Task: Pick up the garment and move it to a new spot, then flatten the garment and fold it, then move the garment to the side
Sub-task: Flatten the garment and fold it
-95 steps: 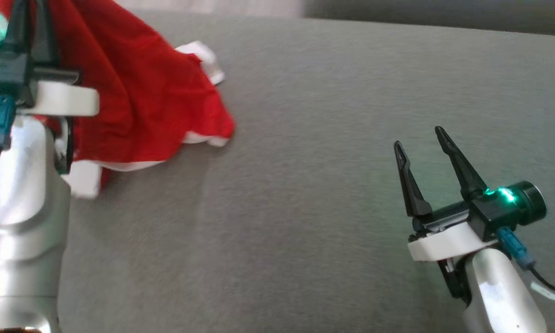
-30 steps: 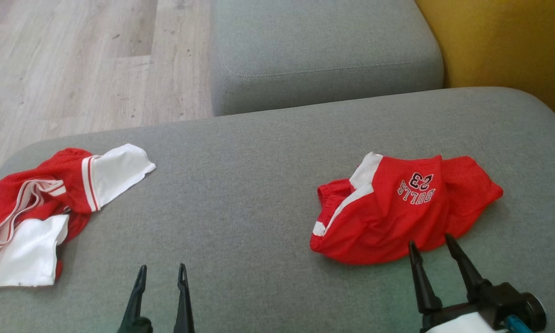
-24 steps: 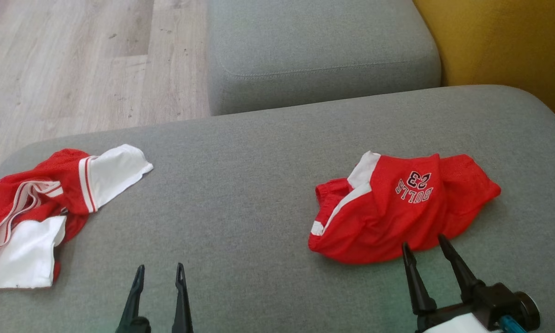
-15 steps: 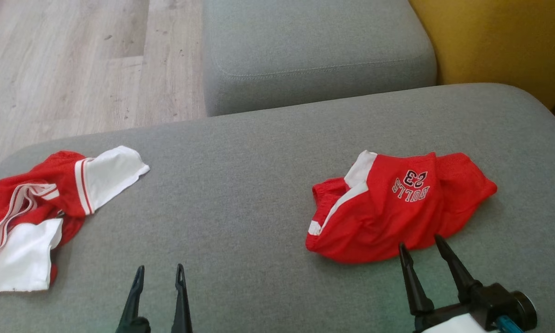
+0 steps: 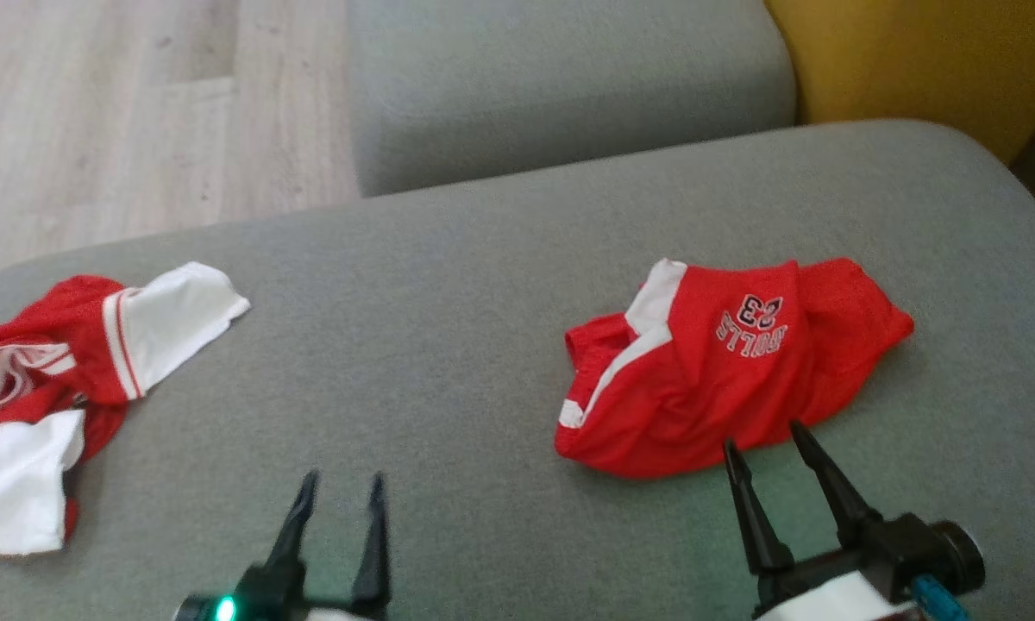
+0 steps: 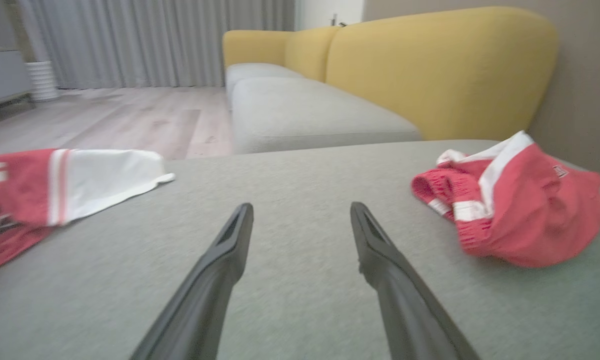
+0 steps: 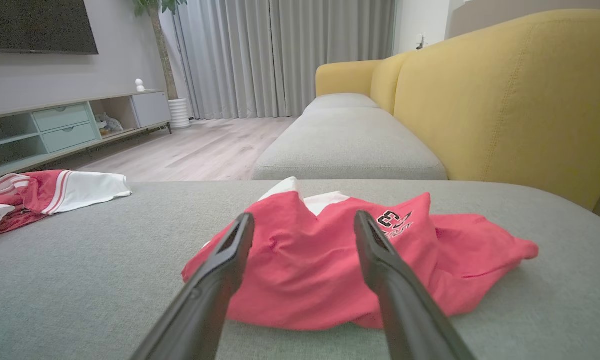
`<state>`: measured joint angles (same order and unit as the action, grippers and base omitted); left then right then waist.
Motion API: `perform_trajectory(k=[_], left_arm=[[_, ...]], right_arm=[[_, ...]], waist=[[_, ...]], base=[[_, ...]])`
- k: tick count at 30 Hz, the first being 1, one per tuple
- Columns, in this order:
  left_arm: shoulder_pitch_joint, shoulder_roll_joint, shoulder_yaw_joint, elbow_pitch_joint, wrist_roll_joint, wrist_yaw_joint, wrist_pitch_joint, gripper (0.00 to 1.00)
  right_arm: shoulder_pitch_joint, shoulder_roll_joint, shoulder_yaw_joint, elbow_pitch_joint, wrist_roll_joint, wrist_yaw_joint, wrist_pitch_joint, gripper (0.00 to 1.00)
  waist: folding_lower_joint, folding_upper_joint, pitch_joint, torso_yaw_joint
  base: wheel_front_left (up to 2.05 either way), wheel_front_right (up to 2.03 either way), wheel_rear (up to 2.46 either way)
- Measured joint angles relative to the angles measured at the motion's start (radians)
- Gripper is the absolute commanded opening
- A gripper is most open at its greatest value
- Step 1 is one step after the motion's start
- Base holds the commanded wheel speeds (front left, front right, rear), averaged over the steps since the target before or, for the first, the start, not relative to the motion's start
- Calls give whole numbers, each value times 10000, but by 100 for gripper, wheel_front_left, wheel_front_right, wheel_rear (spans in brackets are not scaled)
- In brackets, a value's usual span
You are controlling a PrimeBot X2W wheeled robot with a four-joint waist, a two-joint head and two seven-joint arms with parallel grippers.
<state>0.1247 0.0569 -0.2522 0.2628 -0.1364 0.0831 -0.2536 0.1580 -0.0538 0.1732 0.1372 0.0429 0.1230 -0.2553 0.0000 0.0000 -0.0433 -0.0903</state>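
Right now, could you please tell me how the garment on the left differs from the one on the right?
The right garment is mostly red with a BULLS 23 print; the left garment shows large white panels and stripes. The right garment is bunched compactly just beyond the right hand; the left garment sprawls at the left edge of the cushion. Both are red and white, lying unheld on it.

The red garment [image 5: 724, 371] on the right bears "BULLS" and "23", printed upside down in the head view.
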Motion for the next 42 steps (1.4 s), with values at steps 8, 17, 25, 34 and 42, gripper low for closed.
perform_trajectory(k=[8,17,25,34,42], left_arm=[[-2927,-46,-1490,2362,-1369,-1505,0,100],[-5399,-86,-4351,4788,-3106,-2080,364,100],[-6236,8,-6452,5597,-4840,-2080,299,100],[-6761,8,-7256,5981,-6211,-2080,130,16],[-6776,694,-6562,4044,-4986,-1574,44,0]], right_arm=[[-604,-222,276,-161,-4,0,0,100],[-1094,-222,355,-140,-19,0,0,100],[-1386,-207,504,-102,-19,0,0,100],[-1464,-178,533,6,-19,0,0,100],[-1413,-157,213,69,-19,0,0,100]], waist=[[0,0,727,-681],[3,0,1531,-1486],[0,0,1887,-1985],[0,0,1973,-2108],[0,0,1685,-1771]], base=[[0,0,0],[0,0,0],[0,0,0],[0,0,0],[0,0,0]])
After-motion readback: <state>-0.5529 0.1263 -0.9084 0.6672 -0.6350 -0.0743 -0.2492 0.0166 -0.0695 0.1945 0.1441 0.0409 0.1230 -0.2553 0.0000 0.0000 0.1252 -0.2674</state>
